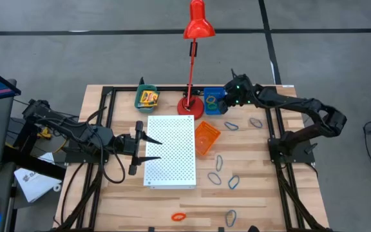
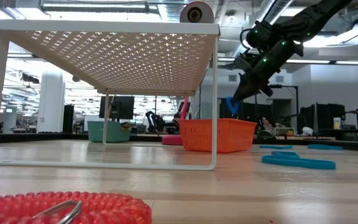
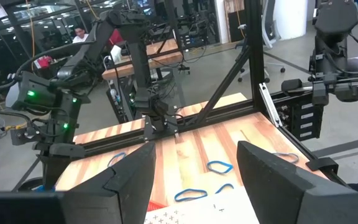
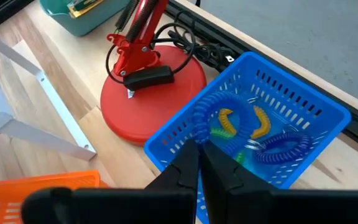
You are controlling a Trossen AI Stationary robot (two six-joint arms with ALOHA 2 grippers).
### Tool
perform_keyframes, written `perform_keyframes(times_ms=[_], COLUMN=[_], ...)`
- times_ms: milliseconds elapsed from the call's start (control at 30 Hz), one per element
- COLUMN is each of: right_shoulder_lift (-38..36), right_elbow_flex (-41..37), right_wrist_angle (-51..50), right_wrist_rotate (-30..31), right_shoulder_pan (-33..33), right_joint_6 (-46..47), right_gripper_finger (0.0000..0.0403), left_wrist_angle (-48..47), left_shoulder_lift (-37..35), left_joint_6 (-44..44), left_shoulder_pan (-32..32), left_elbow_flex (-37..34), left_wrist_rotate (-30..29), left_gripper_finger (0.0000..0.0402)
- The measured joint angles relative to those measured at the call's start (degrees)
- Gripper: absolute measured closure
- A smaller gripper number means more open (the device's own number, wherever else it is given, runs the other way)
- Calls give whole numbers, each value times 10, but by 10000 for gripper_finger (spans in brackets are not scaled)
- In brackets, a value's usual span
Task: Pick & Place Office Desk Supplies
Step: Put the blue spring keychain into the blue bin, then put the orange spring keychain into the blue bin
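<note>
My right gripper [image 4: 201, 148] is shut on a blue coiled loop [image 4: 205, 119] over the blue bin [image 4: 319, 112] at the table's far side, beside the red lamp's base. The bin holds yellow, green and purple-blue loops. In the low view the loop [image 2: 232, 107] hangs under the gripper [image 2: 237, 97]. Several more loops [image 1: 231, 125] lie flat on the table's right half. A green bin [image 1: 140, 103] at the far left holds yellow-green boxes [image 1: 149, 97]. My left gripper [image 1: 152, 148] waits open and level at the white board's left edge. My right gripper pinches the blue coiled loop by a short stretch of its coil [image 4: 199, 135] between its two fingertips. The fingers slant down from the table's right side. The loop hangs below them, clear of the table, over the blue bin's rim [image 4: 179, 127].
A red desk lamp [image 1: 192, 58] stands next to the blue bin, its base [image 4: 135, 93] touching the bin's side. An orange bin [image 1: 205, 137] sits right of the raised white perforated board [image 1: 171, 151]. An orange loop [image 1: 180, 216] and a grey one [image 1: 230, 218] lie near the front edge.
</note>
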Motion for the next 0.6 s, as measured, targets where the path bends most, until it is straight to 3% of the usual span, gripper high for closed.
perform_keyframes(times_ms=[167,600], right_shoulder_lift=[0,0], right_elbow_flex=[0,1], right_wrist_angle=[11,42], right_wrist_rotate=[-1,12], right_shoulder_pan=[2,3], right_joint_6=[-10,-10], right_gripper_finger=[389,263], left_wrist_angle=[0,0], left_shoulder_lift=[0,0], left_joint_6=[0,0], left_shoulder_pan=[0,0], left_elbow_flex=[0,0], left_wrist_rotate=[0,0], left_gripper_finger=[183,183])
